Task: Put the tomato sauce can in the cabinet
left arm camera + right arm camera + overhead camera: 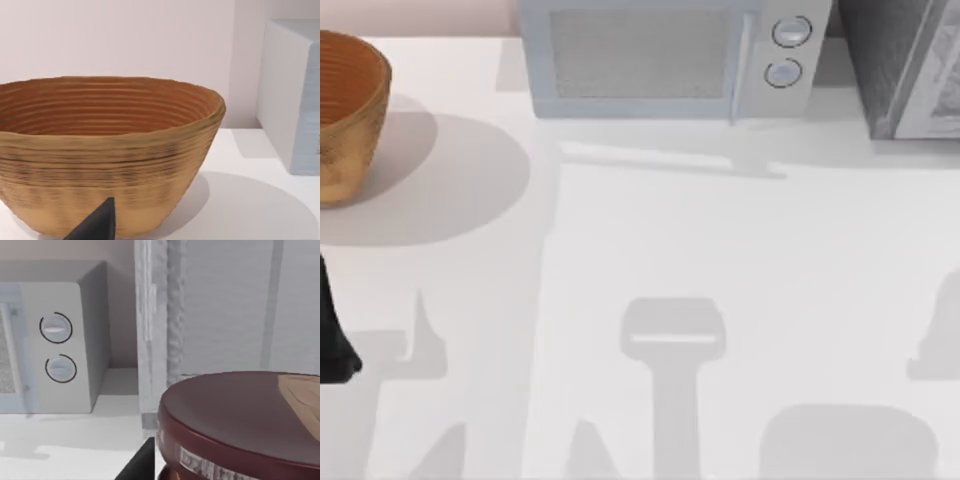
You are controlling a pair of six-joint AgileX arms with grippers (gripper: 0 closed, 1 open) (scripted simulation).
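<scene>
Tomato sauce can [240, 425] sits right up against the right wrist camera, maroon top close and large, apparently carried by the right arm, with a dark finger [142, 462] beside it; whether that gripper is clamped on it I cannot tell. Judged step: transport toward the cabinet [225, 305], which stands just ahead, right of the microwave [50, 340]. Next move calls for easing it inside. Left arm [335, 335] parked at the surface's [720, 250] left edge, near the basket [350, 110].
</scene>
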